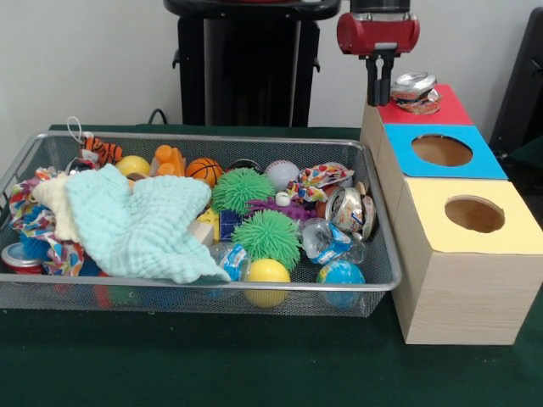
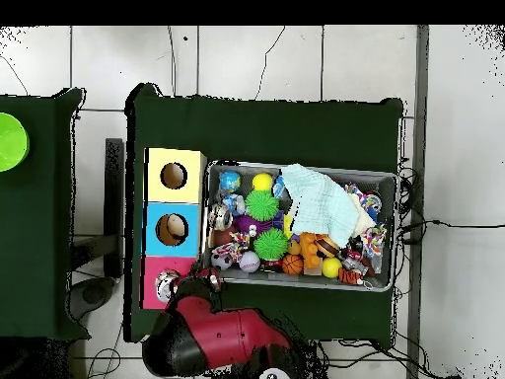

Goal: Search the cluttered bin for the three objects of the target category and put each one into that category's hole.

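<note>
A dented silver metal drink can lies tilted on the red-topped pale wooden box, over its hole. The red-and-black end effector hangs just beside it, fingers together and empty. Another crushed can lies in the wire-mesh bin.

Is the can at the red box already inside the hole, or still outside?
Still outside. The can lies tilted over the red box, its silver end fully visible above the top, beside the gripper.
</note>
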`<state>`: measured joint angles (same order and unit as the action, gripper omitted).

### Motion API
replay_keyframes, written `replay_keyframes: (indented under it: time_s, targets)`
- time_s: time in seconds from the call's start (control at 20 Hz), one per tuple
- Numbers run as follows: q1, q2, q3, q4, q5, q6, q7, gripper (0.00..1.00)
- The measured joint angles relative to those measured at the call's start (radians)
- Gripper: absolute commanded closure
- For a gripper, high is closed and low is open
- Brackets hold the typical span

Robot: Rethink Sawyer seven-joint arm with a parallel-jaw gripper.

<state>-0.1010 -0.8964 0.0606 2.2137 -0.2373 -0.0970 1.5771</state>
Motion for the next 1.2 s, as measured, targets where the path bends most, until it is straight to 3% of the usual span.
replay_keyframes:
  time_s: [0.55,1.0,1.05,1.2]
  targets:
    - [-0.05,-0.056,0.05,0.0,0.01,0.022,0.0,1.0]
    - [-0.074,-0.133,0.099,0.01,0.069,0.161,0.0,1.0]
    - [-0.081,-0.142,0.11,0.013,0.073,0.176,0.0,0.0]
    - [-0.138,-0.161,0.176,0.034,0.082,0.203,0.0,0.0]
